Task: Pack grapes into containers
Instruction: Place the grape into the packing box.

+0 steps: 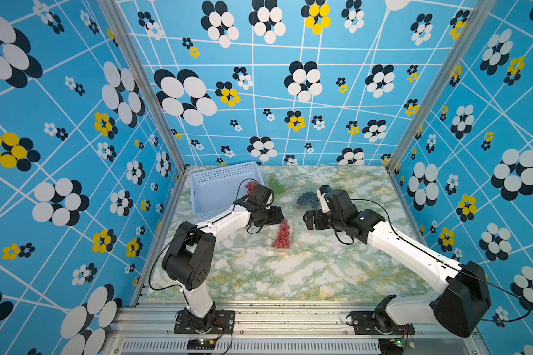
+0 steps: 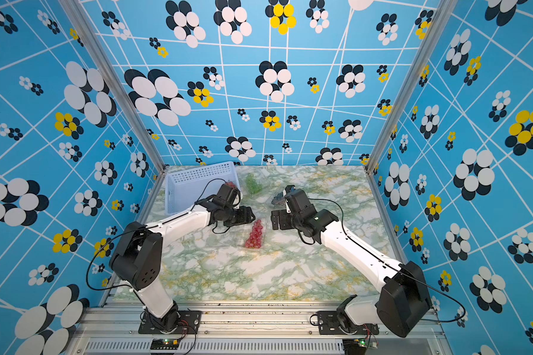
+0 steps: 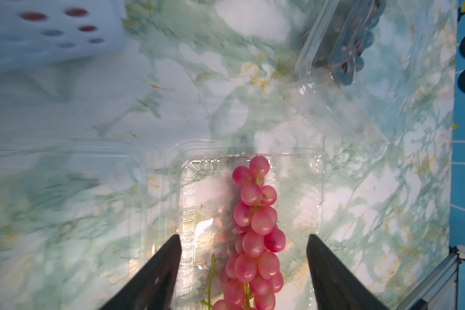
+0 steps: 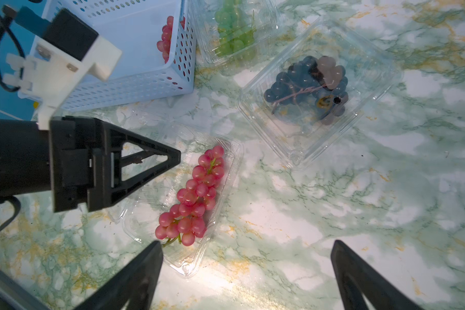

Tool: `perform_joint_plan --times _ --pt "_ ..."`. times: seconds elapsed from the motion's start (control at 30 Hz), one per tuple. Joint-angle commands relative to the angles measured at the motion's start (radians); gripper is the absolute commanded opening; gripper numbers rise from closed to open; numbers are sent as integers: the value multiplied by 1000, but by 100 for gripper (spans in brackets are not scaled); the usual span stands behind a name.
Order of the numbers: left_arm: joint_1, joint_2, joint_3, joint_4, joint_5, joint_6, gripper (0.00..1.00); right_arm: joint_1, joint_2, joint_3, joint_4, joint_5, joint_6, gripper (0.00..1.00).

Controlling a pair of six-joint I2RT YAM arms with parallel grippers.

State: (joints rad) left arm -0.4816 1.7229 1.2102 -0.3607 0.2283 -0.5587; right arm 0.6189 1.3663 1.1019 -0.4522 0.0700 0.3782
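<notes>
**Item 1.** Pinkish-red bunch (image 1: 282,235): it was laid lengthwise in the open clamshell (image 4: 185,264), just below the middle of the frame in both top views. It was judged packed, with the lid not yet closed. The berries were oval and glossy, on a thin green stem. The box was thin, transparent, ribbed plastic with rounded corners, nearly lost against the marble-print tabletop (image 4: 387,188).

**Item 2.** Left gripper (image 3: 243,236): its black wedge-shaped fingers were spread wide to either side of the bunch. Nothing was gripped.

**Item 3.** Right gripper (image 4: 246,242): it was spread to its widest and empty. It was stationed right of the box, presumably so that the box was left clear.

**Item 4.** Dark bunch (image 4: 306,86) in the second clamshell (image 4: 301,155) and green bunch (image 4: 234,35) in the third clamshell (image 4: 266,16): both were found near frame centre.

**Item 5.** Second red bunch (image 4: 167,37): it was found in the perforated pale blue basket (image 4: 134,83), left of centre, and was judged unpacked.
</notes>
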Motion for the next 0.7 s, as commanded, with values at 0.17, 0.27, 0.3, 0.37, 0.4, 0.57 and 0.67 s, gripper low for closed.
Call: perform_joint_plan --times 0.17,0.27,0.3,0.37,0.4,0.57,0.67 --pt "82 -114 81 -82 -26 77 100 -9 12 68 8 -1 -16 99" --pt "137 -132 103 -73 -33 69 100 -9 30 87 18 -18 -16 99" --pt "164 -135 105 -60 -35 54 100 -8 40 98 16 -23 -16 99" --pt "223 -126 107 -23 -20 10 100 -8 58 124 17 -37 -20 99" --pt "257 -112 118 -13 -13 -14 99 -8 69 138 18 -43 -23 99" --pt "354 39 246 -39 11 -72 99 -10 131 230 18 -72 -44 99" --pt "374 149 335 -32 66 -91 100 -9 187 306 0 -86 -64 99"
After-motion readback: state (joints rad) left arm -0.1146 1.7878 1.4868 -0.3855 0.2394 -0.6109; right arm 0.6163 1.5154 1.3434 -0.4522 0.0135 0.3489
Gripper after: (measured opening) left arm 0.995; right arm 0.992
